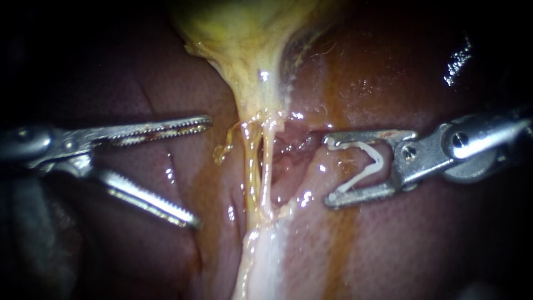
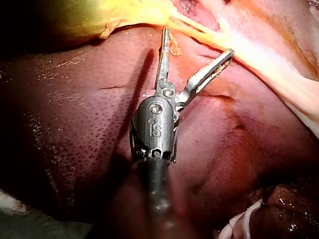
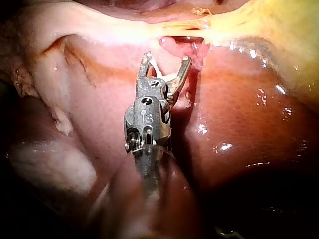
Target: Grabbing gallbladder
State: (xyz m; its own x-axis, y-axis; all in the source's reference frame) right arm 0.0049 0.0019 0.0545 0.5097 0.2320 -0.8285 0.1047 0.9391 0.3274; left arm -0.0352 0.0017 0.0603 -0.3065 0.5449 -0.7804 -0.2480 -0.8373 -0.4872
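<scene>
Endoscope view, trainee: Where does the gallbladder (image 1: pixel 244 39) lie?

Instructor: At upper centre, a yellow sac against the liver (image 1: pixel 433 239). It narrows downward into a neck, and 2 pale tubes (image 1: pixel 253 166) run on from there toward the lower edge.

Trainee: State of the instruments?

Instructor: Left instrument (image 1: pixel 201 171): jaws spread wide with nothing between them, beside the tubes and clear of the sac. Right instrument (image 1: pixel 328 169): its 2 jaws hold a white clip (image 1: pixel 363 166) seated between them, on the other side of the tubes.

Trainee: How will the sac handle?

Instructor: Expect a soft, wet, slippery wall, probably thin and easy to tear. It should be light but tethered to the liver. Take a broad bite with the left jaws on the tapering lower wall, above the tubes. Avoid the tubes themselves, as they look fragile. Close gently and check the hold before any pull.
</scene>
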